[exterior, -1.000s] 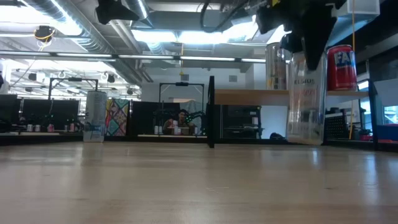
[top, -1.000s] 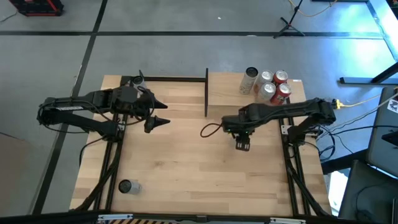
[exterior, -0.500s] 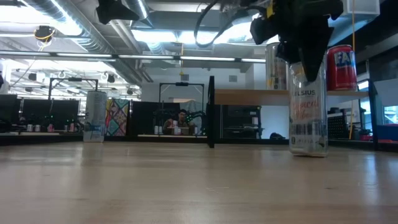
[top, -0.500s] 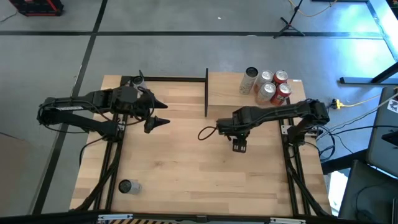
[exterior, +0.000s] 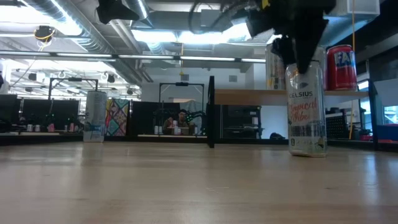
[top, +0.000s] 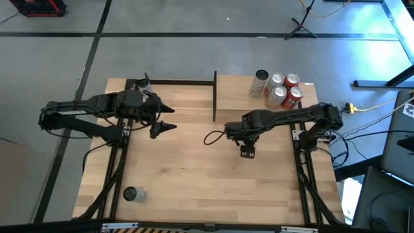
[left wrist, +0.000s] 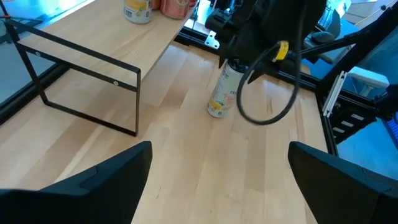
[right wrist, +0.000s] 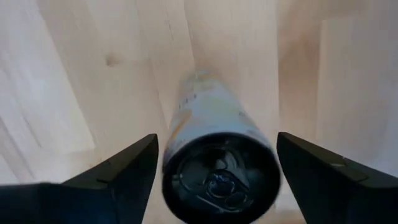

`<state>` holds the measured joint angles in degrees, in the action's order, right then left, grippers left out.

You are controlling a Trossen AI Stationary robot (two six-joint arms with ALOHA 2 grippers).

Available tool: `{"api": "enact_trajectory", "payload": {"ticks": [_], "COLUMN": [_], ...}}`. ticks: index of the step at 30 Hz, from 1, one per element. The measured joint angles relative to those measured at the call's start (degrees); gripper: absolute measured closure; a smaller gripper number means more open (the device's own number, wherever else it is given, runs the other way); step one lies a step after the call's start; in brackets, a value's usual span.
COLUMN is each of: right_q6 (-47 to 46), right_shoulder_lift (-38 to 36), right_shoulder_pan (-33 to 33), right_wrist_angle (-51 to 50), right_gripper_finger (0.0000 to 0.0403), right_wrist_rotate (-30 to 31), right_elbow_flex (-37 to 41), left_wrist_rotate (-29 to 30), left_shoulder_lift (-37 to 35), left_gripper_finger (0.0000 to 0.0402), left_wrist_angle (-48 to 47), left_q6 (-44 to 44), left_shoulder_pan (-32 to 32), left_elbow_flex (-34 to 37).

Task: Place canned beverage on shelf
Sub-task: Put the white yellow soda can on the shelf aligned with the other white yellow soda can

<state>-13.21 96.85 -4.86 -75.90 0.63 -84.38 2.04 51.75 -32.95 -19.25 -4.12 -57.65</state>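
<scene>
- The tall, slim white drink can (exterior: 306, 106) standing upright on the plank-patterned wooden tabletop (exterior: 186, 186) bears "CELSIUS" in dark capitals near its top in the low view; the orange script beneath it reads "Tropical Vibe".
- The red drink can (exterior: 341, 67) on the pale wooden shelf board (exterior: 249, 96) shows the large white letters "FA"; the rest of the word is hidden.

Around my table (top: 194, 168) the floor (top: 194, 58) is grey concrete crossed by dark taped lines; a yellow cable (top: 375, 107) trails beside my right; beyond the tabletop I see an open ceiling with ducts (exterior: 62, 18) and long strip lights (exterior: 186, 57); a person (exterior: 181, 119) sits far back among dark desks and monitors (exterior: 37, 112).
</scene>
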Motion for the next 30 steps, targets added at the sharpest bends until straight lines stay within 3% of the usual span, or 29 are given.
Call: {"api": "enact_trajectory", "payload": {"ticks": [7, 11, 22, 26, 30], "right_q6": [0.2, 0.1, -16.1, -23.9, -24.0], "right_shoulder_lift": [-1.9, -7.7, -29.3, -31.3, -31.2], "right_shoulder_pan": [0.0, -1.1, -6.3, -6.4, -7.8], "right_wrist_angle": [-2.2, 0.6, 9.4, 12.0, 18.6], "right_gripper_finger": [0.0085, 0.0084, 0.0084, 0.0084, 0.0084], "right_wrist_rotate": [2.8, 3.2, 14.9, 12.4, 9.1], "right_elbow_flex": [-4.3, -4.7, 13.5, 19.7, 23.5], "left_wrist_rotate": [0.0, 0.0, 0.0, 0.0, 0.0], "left_shoulder_lift": [0.0, 0.0, 0.0, 0.0, 0.0], "left_gripper_finger": [0.0029, 0.0029, 0.0029, 0.0029, 0.0029], "left_wrist_angle": [0.0, -0.1, -0.1, -0.1, -0.1], "left_q6": [0.0, 0.0, 0.0, 0.0, 0.0], "left_shoulder_pan": [0.0, 0.0, 0.0, 0.0, 0.0], "left_elbow_flex": [0.0, 0.0, 0.0, 0.0, 0.0]}}
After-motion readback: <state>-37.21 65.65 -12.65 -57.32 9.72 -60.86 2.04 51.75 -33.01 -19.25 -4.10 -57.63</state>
